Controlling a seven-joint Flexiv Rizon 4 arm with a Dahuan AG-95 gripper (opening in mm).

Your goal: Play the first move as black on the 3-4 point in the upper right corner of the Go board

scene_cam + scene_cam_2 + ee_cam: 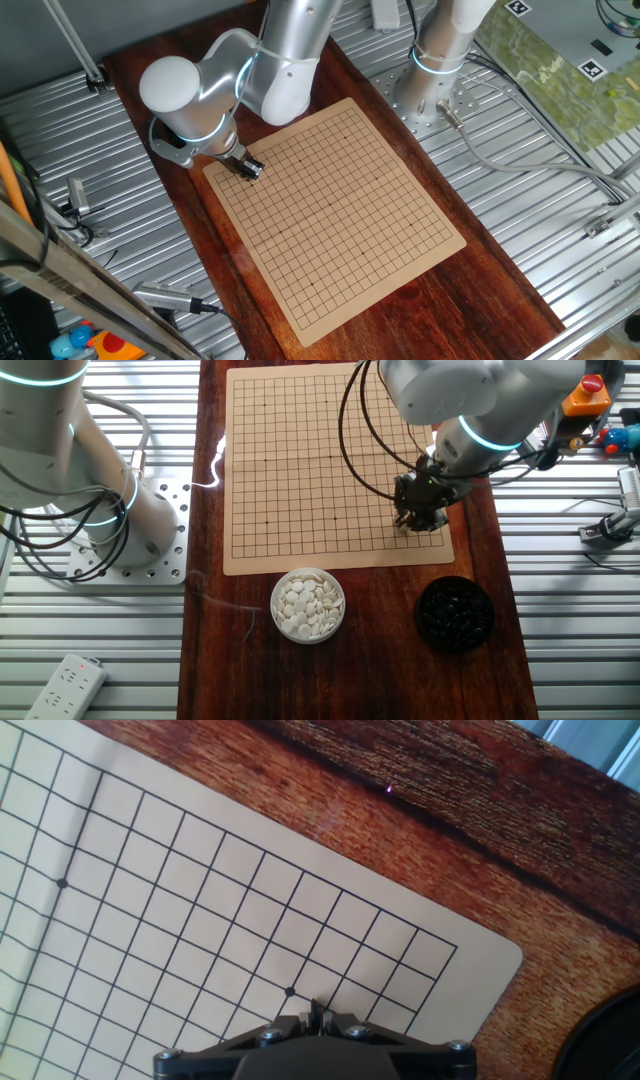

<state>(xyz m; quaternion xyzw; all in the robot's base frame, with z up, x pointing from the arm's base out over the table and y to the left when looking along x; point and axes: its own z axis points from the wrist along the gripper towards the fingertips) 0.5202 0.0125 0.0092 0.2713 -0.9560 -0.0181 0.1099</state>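
The tan board [340, 210] with its black grid lies on the red-brown tabletop; it also shows in the other fixed view [300, 460] and the hand view [200, 900]. My gripper [318, 1013] hangs low over the board's corner nearest the bowls, just beside the corner star dot [290, 991]. Its fingers are drawn together with only a thin dark sliver between them, which looks like a black stone seen edge-on. The gripper also shows in one fixed view [250, 170] and in the other fixed view [417, 520]. No stone lies on the grid.
A round black bowl [454, 613] of black stones and a bowl of white stones [308, 604] stand on the wood just off the board's near edge. The black bowl's rim [612, 1038] shows at the hand view's lower right. The arm's base [130, 540] is beside the table.
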